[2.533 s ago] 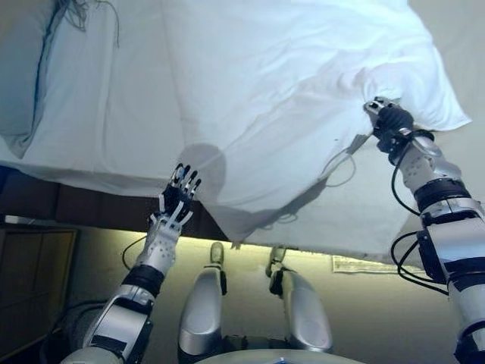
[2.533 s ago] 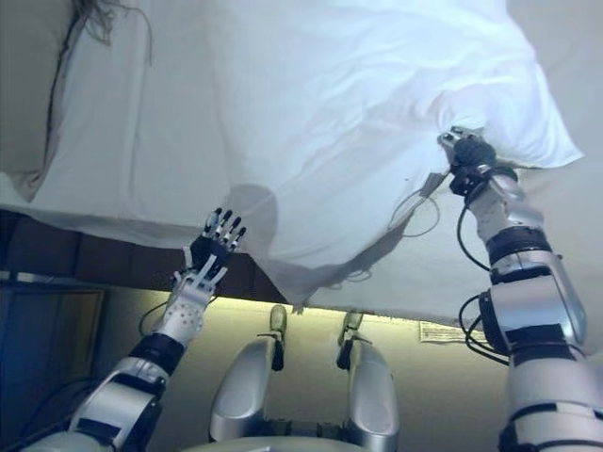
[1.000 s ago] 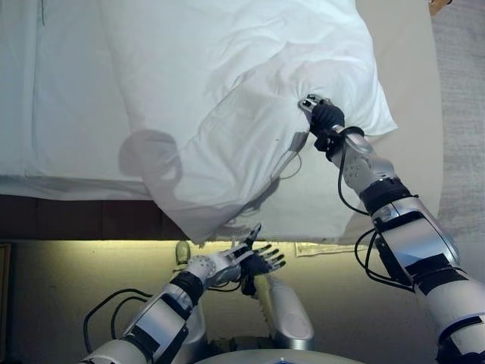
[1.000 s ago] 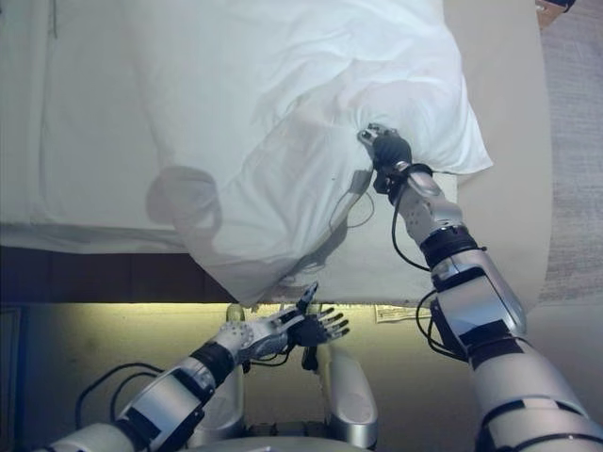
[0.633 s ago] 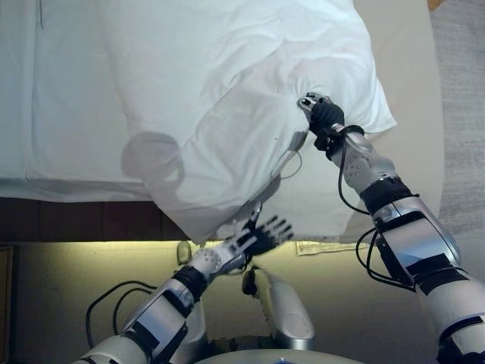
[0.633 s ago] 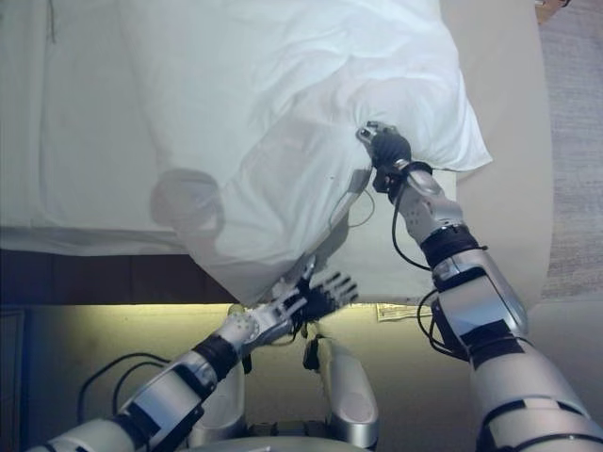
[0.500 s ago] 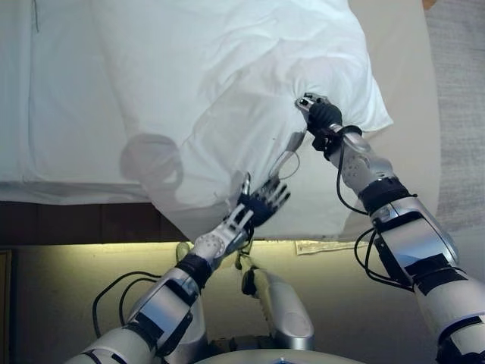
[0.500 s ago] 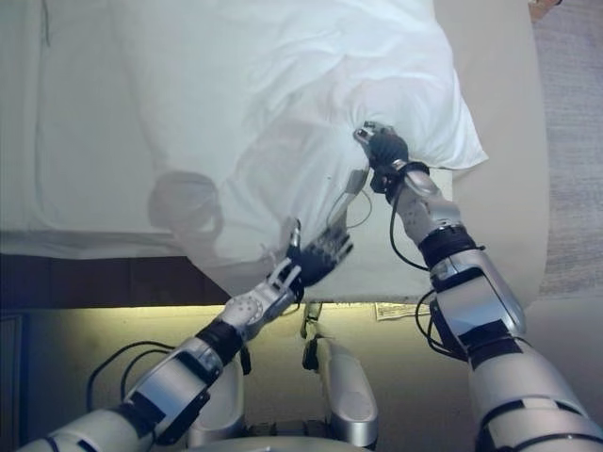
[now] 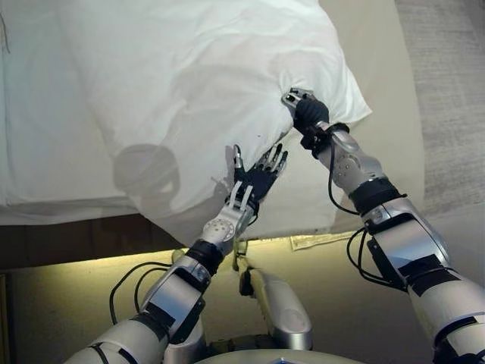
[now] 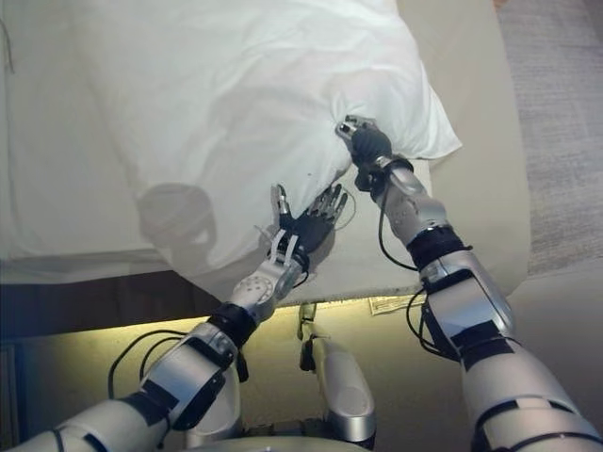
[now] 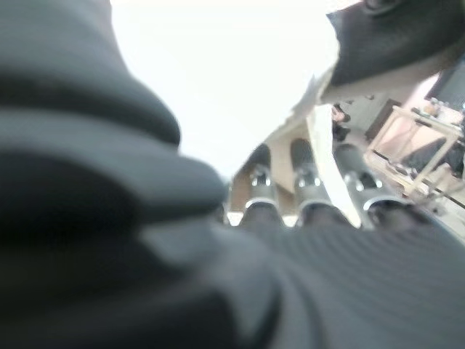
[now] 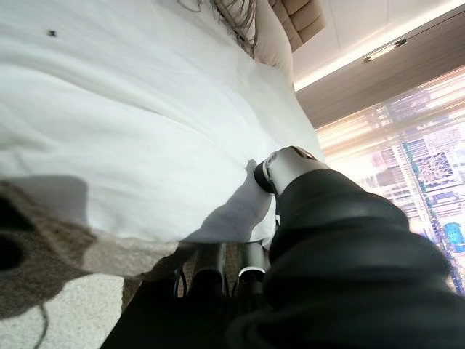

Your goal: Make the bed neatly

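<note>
Left eye view: a white duvet (image 9: 189,83) lies heaped across the bed (image 9: 379,114), its near corner hanging over the bed's front edge.
Landmark: the duvet, which covers most of the mattress, leaving a beige strip of bed bare to the right of it.
Right hand: the right hand (image 9: 307,115) sits at the duvet's right edge, fingers curled round a bunched fold of the white cloth, which puckers into creases around the grip.
Right wrist view: the thumb presses a pinch of duvet (image 12: 145,131) against the fingers, confirming the hold.
Left hand: the left hand (image 9: 256,179) is raised before the duvet's near corner, fingers straight and spread, palm toward the cloth, holding nothing; whether the tips touch the fabric cannot be told.
Sheet: a flatter white sheet (image 9: 30,136) lies to the left of the duvet, running to the bed's front edge.
Floor: grey carpet (image 9: 447,91) shows beyond the bed, to the right of the duvet.
</note>
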